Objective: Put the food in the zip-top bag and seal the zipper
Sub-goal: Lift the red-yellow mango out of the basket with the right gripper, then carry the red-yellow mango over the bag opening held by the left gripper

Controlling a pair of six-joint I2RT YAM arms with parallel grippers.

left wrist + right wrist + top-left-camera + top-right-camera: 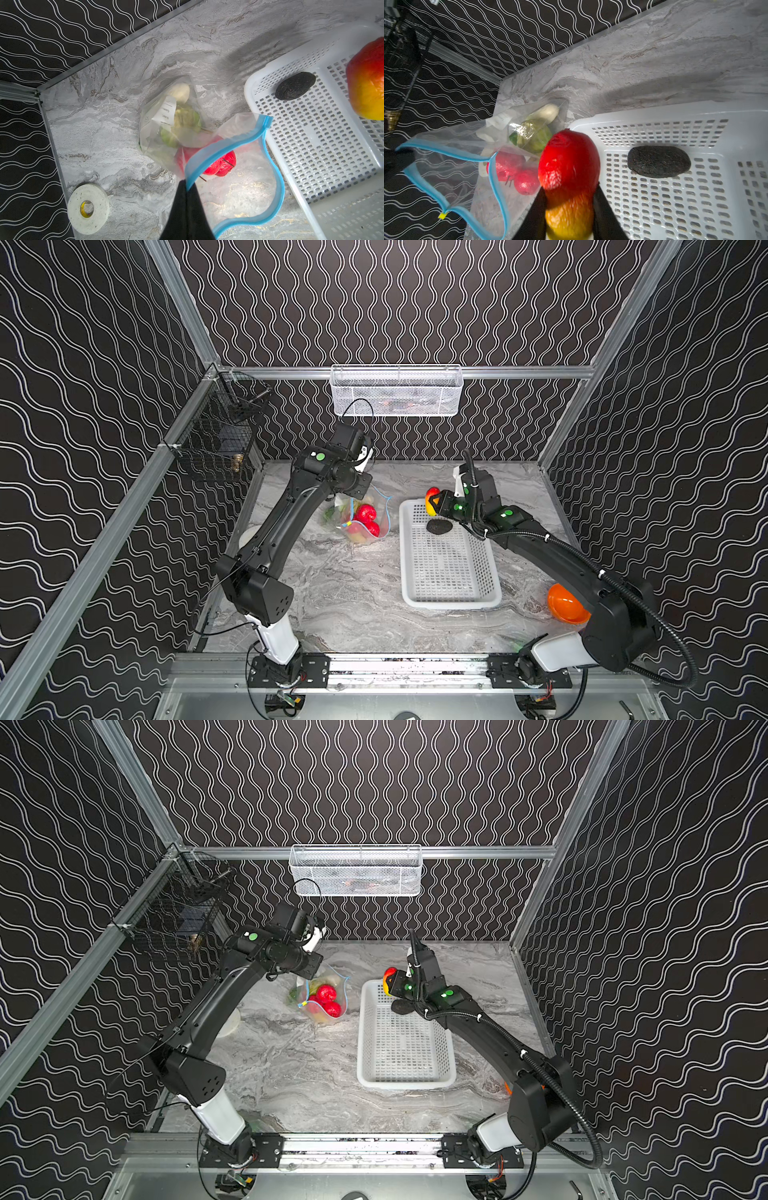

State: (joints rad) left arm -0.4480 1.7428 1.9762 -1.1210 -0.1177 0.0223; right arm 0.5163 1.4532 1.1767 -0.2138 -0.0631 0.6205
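1. Two pieces of food are outside the bag: a mango and a dark item, which lies in the basket near its far end.
2. The bag lies on the table just left of the basket, with red fruits, a cabbage and a radish inside.
3. The left gripper has its jaws pressed together on the zipper, lifting one lip so the mouth gapes toward the basket. The yellow slider sits at one corner of the open loop.
4. The right gripper pinches the mango by its yellow end, one jaw on either side and the red end forward. It hangs over the basket's far left corner, near the mouth but not in it.
5. The step in hand, as I judge it, is loading the mango.
6. The next move calls for carrying it over the basket rim and into the blue loop, deep enough to clear the lip before the jaws spread. The left grip must hold the mouth wide.
7. The dark item and the sealing are not yet done.
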